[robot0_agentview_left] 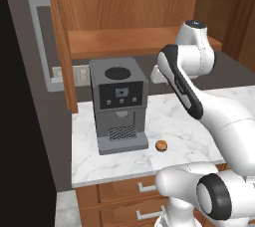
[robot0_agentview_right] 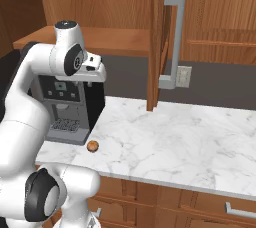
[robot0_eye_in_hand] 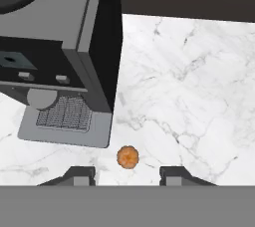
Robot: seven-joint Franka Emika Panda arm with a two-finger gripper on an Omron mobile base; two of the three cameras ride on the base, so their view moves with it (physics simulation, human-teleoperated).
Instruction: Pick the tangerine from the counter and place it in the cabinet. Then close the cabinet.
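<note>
The tangerine [robot0_agentview_left: 161,145] [robot0_agentview_right: 92,145] is a tiny orange-brown fruit lying on the white marble counter [robot0_agentview_left: 189,121] [robot0_agentview_right: 175,137], just off the front right corner of the coffee machine. My gripper [robot0_eye_in_hand: 127,173] hangs high above the counter and points down. In the hand view the tangerine [robot0_eye_in_hand: 128,157] sits just above the gap between the two fingertips, which stand wide apart and open with nothing between them. The hand [robot0_agentview_right: 94,74] hovers beside the machine's top. The wooden cabinet [robot0_agentview_left: 124,42] [robot0_agentview_right: 100,39] above is open, its shelf bare.
A grey coffee machine [robot0_agentview_left: 118,104] [robot0_agentview_right: 62,107] [robot0_eye_in_hand: 60,47] stands on the counter's left part. The open cabinet door [robot0_agentview_left: 60,37] [robot0_agentview_right: 157,37] with a long grey bar handle [robot0_agentview_right: 172,37] juts out over the counter. Wooden drawers [robot0_agentview_left: 124,191] lie below.
</note>
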